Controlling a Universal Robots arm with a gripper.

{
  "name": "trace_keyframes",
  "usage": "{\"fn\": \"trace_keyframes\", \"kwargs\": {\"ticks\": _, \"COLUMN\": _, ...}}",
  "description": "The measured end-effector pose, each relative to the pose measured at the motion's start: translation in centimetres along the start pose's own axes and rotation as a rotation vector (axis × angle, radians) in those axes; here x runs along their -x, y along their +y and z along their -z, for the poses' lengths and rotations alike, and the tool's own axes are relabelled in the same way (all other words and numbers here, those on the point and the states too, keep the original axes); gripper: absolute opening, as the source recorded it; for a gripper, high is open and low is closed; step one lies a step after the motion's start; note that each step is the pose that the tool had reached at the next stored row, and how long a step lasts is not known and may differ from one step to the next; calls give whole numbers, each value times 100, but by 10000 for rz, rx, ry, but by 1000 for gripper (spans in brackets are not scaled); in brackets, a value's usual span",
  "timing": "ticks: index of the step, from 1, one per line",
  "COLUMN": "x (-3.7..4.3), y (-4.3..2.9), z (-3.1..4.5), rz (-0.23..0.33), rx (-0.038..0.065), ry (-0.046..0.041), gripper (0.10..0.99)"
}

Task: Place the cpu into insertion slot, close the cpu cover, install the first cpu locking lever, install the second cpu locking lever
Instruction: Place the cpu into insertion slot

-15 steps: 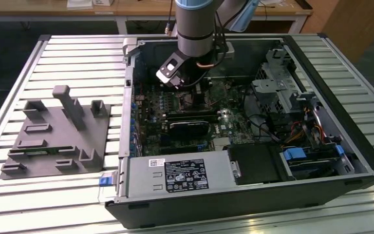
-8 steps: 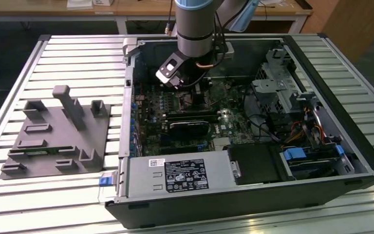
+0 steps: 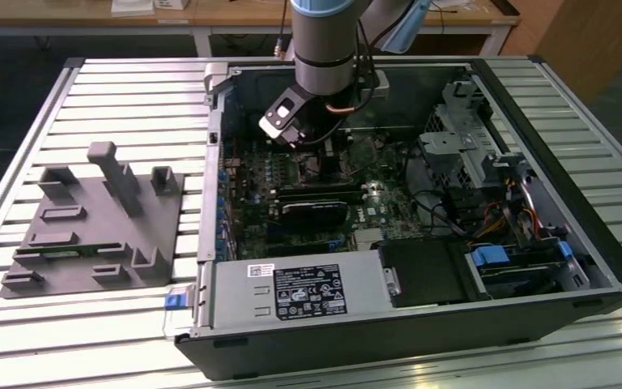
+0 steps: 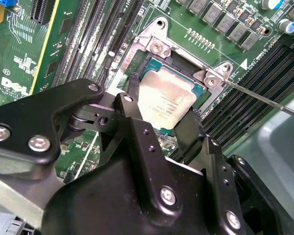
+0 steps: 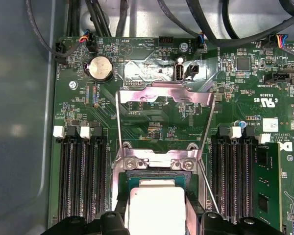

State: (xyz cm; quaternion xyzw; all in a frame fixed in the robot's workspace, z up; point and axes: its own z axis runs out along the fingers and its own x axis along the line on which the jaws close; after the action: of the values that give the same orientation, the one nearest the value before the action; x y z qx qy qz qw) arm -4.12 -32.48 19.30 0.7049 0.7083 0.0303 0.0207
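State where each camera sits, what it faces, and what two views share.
Exterior view: off the arm, looking down into the open black computer case; grey robot arm shows.
First wrist view: at the wrist, facing the green motherboard; black gripper shows.
Second wrist view: at the wrist, looking obliquely past the gripper.
Shared: both wrist views show the gripper shut on the silvery-grey square cpu.

The silver-grey tubular arm (image 3: pixel 324 49) has a pale blue cap (image 3: pixel 403 28) and matte black fingers (image 4: pixel 137 127) with silver screws (image 4: pixel 168 196).
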Motion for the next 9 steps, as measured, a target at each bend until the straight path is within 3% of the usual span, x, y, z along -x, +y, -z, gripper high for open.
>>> {"fn": "trace_keyframes", "kwargs": {"ticks": 9, "x": 0, "y": 1, "z": 16, "rz": -203, "rx": 1, "ry": -17, "gripper": 541}}
